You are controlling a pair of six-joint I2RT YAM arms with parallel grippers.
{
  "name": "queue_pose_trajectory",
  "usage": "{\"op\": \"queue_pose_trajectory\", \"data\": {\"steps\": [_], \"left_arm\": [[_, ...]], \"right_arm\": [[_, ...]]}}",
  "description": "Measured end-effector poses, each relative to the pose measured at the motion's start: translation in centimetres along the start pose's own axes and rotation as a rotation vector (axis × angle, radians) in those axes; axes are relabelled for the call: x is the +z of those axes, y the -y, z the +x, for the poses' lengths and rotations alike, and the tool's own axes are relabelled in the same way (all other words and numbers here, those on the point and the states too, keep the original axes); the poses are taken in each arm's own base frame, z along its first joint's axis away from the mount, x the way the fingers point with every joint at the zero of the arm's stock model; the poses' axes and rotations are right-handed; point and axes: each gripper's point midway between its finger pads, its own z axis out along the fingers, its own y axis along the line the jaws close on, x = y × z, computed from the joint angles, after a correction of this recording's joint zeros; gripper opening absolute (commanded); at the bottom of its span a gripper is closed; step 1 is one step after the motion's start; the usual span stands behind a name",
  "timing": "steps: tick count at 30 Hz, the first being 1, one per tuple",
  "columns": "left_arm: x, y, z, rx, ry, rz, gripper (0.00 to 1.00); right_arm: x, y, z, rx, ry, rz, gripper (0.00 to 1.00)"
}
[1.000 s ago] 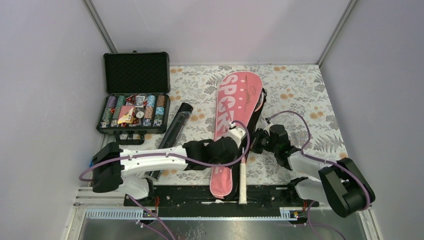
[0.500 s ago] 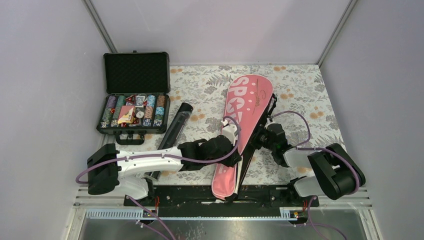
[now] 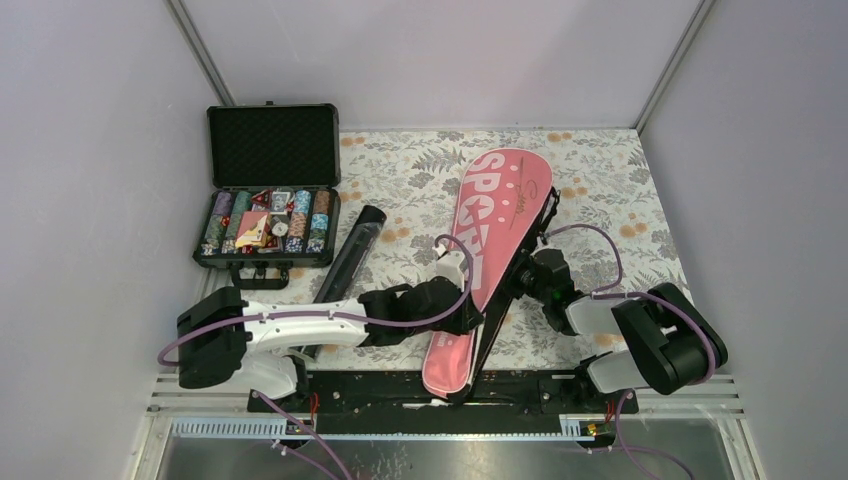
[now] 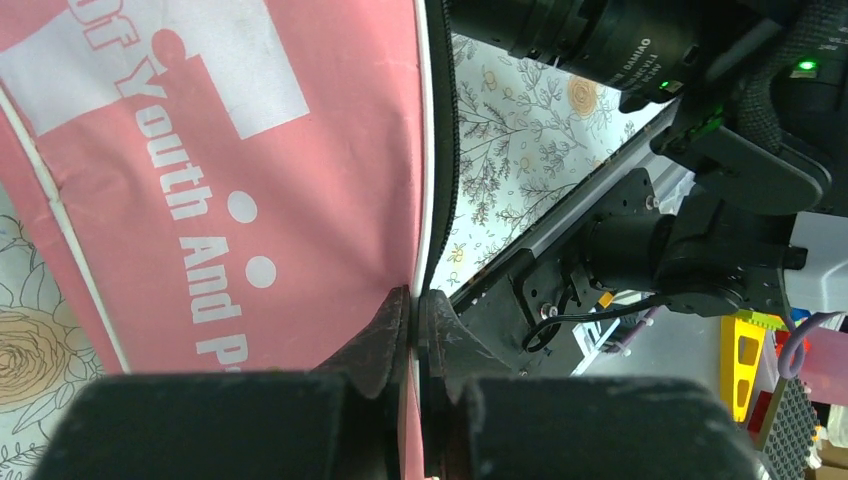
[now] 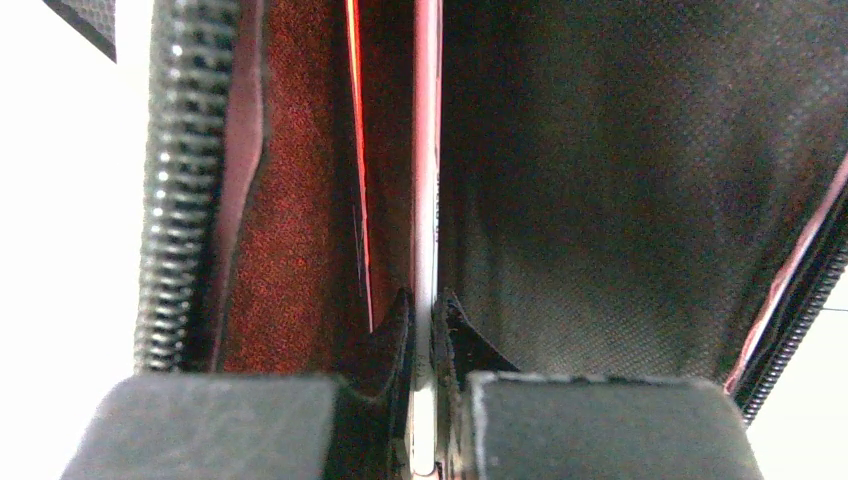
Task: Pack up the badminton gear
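Racket bag [image 3: 500, 215]: soft, light, floppy fabric; likely best held at its piped zip edge.
Left gripper [image 4: 413, 300]: clenched on the bag's pink flap edge.
Right gripper [image 5: 423, 300]: clenched on a thin pink-white strip [image 5: 427, 150] inside the bag.

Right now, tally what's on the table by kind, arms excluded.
pink racket bag: 1
black tube: 1
racket (only its shaft shows, inside the bag): 1
poker chip case: 1
Total: 4

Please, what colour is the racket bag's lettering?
White, on the pink fabric racket bag; left wrist view.
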Motion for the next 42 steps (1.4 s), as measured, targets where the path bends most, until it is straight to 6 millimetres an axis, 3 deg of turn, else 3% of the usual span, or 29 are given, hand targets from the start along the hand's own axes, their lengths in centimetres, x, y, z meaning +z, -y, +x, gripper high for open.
{"op": "queue_pose_trajectory", "data": {"steps": [4, 9, 11, 14, 19, 23, 26, 30, 35, 42], "left_arm": [[0.3, -0.5, 0.4, -0.025, 0.005, -0.014, 0.25], [0.4, -0.6, 0.7, -0.035, 0.005, -0.029, 0.48], [0.2, -0.9, 0.7, -0.031, 0.008, -0.043, 0.52], [-0.5, -1.7, 0.4, -0.017, 0.014, -0.081, 0.58], [-2.8, -3.4, -0.8, 0.007, 0.047, -0.165, 0.63], [-5.1, -5.3, -2.2, -0.008, 0.089, -0.215, 0.64], [-6.4, -7.8, -2.5, -0.04, 0.108, -0.249, 0.65], [-6.9, -11.1, -1.1, -0.039, 0.068, -0.327, 0.68], [-6.9, -12.7, 0.4, 0.0, -0.006, -0.375, 0.72], [-5.6, -14.8, 2.5, 0.002, -0.118, -0.421, 0.72]], "right_arm": [[0.1, 0.3, -0.2, -0.004, 0.012, 0.015, 0.14], [0.0, 1.3, -0.1, -0.011, 0.011, 0.057, 0.45], [-0.5, 1.7, 0.1, -0.014, 0.001, 0.089, 0.51], [-1.7, 1.6, -0.1, -0.027, 0.006, 0.13, 0.52], [-4.2, -0.1, -1.0, -0.079, 0.029, 0.141, 0.46], [-6.1, -0.6, -0.1, -0.103, -0.019, 0.136, 0.49], [-7.3, -0.2, 1.4, -0.098, -0.079, 0.128, 0.53], [-8.6, 0.2, 3.6, -0.072, -0.13, 0.091, 0.61], [-9.5, 0.1, 6.7, -0.049, -0.211, 0.074, 0.61], [-9.1, -0.5, 11.6, -0.066, -0.33, 0.079, 0.63]]}}
